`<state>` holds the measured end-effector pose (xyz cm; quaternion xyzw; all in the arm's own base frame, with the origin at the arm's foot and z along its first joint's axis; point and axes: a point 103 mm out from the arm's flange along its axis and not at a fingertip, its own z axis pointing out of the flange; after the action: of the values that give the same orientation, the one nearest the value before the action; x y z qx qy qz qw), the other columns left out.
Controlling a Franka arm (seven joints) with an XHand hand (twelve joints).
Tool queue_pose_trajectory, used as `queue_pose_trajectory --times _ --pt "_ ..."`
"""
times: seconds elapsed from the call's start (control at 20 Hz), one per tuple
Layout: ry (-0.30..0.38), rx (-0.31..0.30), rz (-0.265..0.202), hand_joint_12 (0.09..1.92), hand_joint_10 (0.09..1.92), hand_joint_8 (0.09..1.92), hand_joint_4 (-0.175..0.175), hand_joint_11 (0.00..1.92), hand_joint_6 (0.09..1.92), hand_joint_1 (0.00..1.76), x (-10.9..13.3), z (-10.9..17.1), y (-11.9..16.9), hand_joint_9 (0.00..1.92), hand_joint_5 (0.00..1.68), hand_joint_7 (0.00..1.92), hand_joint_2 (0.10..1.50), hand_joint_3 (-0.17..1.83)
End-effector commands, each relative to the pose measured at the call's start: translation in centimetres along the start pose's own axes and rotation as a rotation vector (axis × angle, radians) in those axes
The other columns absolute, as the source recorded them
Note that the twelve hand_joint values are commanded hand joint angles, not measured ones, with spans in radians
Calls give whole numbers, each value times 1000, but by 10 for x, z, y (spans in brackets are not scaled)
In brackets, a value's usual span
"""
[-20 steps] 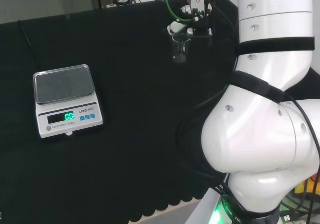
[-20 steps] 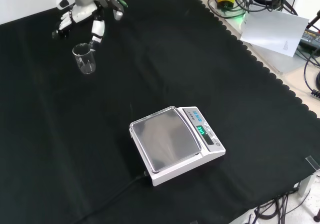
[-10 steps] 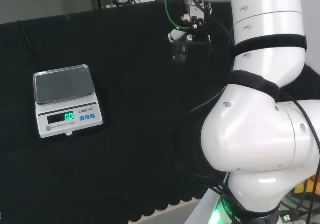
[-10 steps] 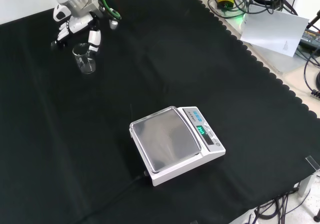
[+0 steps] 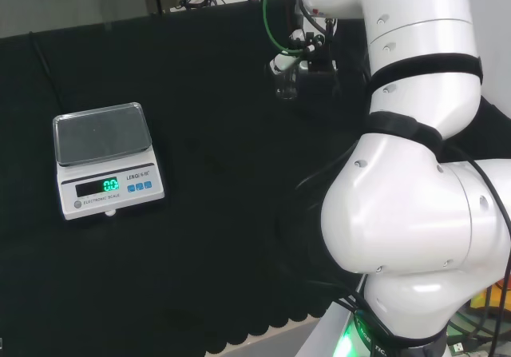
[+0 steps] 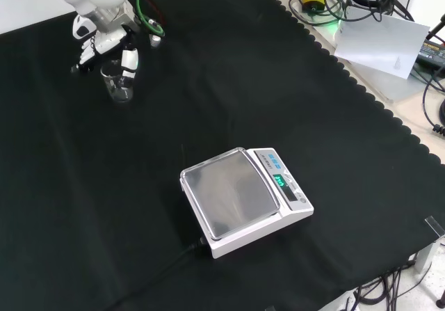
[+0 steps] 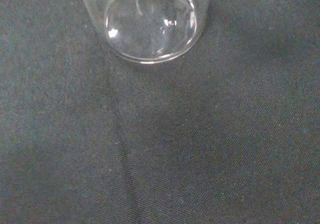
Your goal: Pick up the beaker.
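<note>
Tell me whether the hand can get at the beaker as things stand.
Probably yes. In the front view the hand hangs right over the upright beaker, its fingers reaching down beside the rim. Bare black cloth surrounds the glass, and the scale sits well away.

Clear beaker (image 6: 118, 83) upright, seemingly empty.
</note>
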<state>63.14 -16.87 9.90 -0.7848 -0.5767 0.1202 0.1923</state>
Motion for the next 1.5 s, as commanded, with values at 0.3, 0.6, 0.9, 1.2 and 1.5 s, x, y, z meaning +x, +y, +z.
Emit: queue_pose_trajectory --times 0.3,0.6,0.9,1.2,1.5 --pt "-19 -17 9 1497 802 696 34 111 87 619 -1 10 2 375 240 113 750 254" --pt "-38 -57 26 1076 583 891 8 944 731 949 6 15 7 1061 489 526 690 630" --pt "-46 -83 38 792 737 1227 -74 1415 1231 1073 6 14 11 1272 541 694 716 737" --pt "-43 -110 42 734 877 1384 -95 1524 1285 1073 6 2 7 1277 805 767 1073 250" --pt "-44 -164 34 732 904 1408 -117 1522 1262 1087 9 -35 -11 1280 831 800 1090 208"
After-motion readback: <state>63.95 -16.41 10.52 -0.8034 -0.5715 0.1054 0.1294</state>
